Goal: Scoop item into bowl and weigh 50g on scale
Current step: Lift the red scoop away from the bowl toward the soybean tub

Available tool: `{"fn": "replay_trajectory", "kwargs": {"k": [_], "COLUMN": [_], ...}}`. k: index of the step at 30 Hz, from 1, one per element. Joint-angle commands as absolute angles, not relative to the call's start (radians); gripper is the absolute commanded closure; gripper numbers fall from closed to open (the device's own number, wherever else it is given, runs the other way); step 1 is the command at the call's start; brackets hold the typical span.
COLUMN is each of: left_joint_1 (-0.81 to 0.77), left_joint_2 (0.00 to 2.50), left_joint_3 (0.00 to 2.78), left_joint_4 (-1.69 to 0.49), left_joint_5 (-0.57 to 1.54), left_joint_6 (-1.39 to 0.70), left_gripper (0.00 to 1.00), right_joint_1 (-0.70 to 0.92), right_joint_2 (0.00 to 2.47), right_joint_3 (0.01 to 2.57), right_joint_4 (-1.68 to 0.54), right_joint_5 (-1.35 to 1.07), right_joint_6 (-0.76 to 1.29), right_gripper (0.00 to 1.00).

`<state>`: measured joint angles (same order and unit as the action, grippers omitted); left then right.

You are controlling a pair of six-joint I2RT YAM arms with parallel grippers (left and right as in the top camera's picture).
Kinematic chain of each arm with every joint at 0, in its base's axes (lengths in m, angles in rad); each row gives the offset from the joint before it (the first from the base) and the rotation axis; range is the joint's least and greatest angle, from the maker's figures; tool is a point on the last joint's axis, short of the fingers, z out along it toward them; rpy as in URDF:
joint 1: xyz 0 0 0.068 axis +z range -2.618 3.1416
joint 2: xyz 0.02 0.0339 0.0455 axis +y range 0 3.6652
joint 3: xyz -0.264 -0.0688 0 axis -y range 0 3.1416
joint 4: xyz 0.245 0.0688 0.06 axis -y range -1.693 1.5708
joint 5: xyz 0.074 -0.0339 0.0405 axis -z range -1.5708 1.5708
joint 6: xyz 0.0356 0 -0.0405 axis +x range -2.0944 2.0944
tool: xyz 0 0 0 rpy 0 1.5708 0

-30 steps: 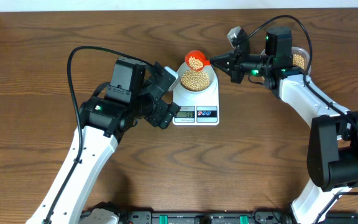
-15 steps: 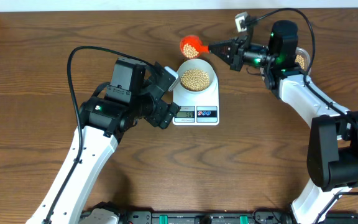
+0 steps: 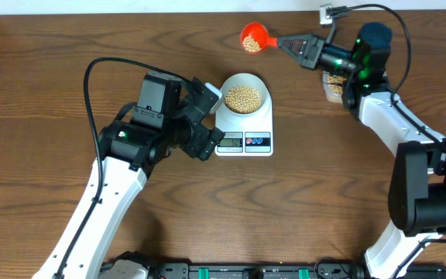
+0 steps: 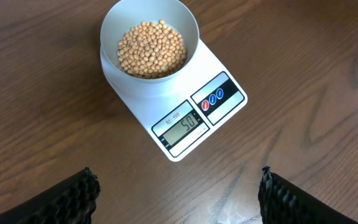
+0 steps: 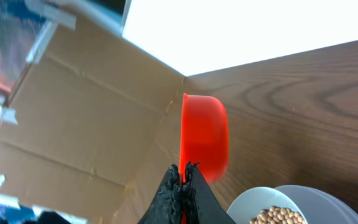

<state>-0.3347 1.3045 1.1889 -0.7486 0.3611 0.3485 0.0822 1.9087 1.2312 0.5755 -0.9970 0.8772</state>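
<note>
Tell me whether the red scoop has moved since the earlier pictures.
Yes. The red scoop was over the bowl on the scale; now it is beyond them, toward the table far edge.

the desk [image 3: 37, 155] is lit brightly and evenly from above, and only soft shadows are cast beside the arms. the scale [image 4: 194, 93] display is rendered sharp. in the right wrist view the top is blown out white, and the background left of the red scoop [image 5: 204, 137] is blurred.
</note>
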Motion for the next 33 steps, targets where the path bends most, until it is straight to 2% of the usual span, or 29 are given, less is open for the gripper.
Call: {"fn": "replay_trajectory", "kwargs": {"k": [1,20,33], "left_joint_1": [-0.331,-0.331,-0.331], "left_joint_2": [1.300,1.300,1.300], "left_joint_3": [1.185,1.185,1.185], "left_joint_4": [-0.747,-0.747,-0.747], "left_joint_5": [0.366,0.366,0.366], "left_joint_6": [0.362,0.362,0.362], "left_gripper": [0.15,0.15,0.15], "right_joint_1": [0.060,-0.074,-0.183], "right_joint_2": [1.917,1.917,1.917], "right_joint_3": [1.229,1.229,1.229], "right_joint_4": [0.580,0.571,0.564], "right_joint_5": [-0.989,-1.008,-1.085], "right_joint_6": [0.976,0.979,1.052], "right_gripper": [0.98,0.98,0.99]}}
